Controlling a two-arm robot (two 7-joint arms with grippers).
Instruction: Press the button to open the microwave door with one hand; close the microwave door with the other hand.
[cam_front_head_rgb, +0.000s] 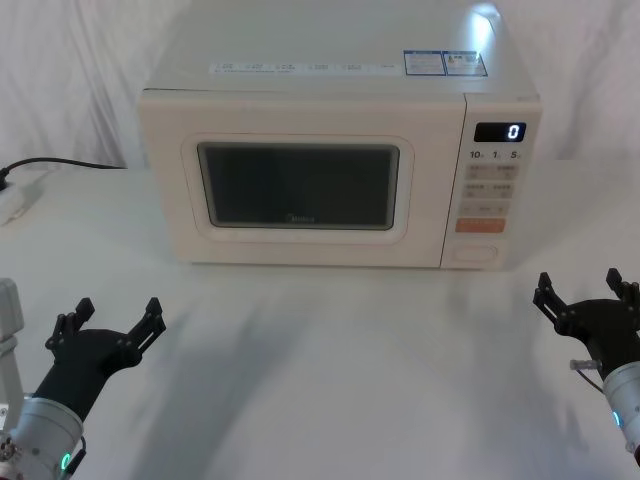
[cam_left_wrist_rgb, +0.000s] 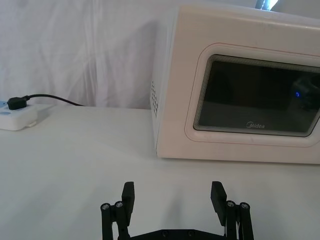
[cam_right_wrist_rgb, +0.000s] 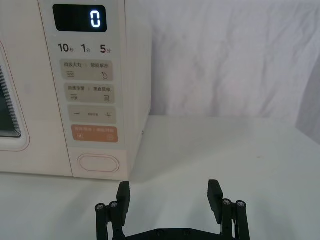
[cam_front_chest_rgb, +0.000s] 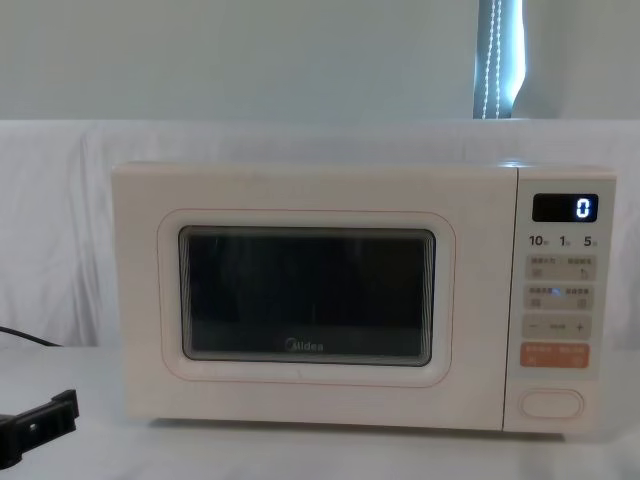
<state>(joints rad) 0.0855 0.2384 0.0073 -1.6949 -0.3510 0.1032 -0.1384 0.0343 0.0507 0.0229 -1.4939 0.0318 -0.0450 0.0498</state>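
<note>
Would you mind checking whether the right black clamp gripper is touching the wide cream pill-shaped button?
Apart. In the right wrist view, bare white table lies between the open right gripper and the button.

One microwave stands on the surface, with one door and one dark window in it. Its control panel carries one display, one wide pill-shaped button, one orange key and three rows of small cream keys above it. Two stickers sit at the right of the microwave's top, with one long label strip beside them. Two black hands are in view, the left hand and the right hand, each with two fingers. One white power strip lies at the left with one black plug in it.
</note>
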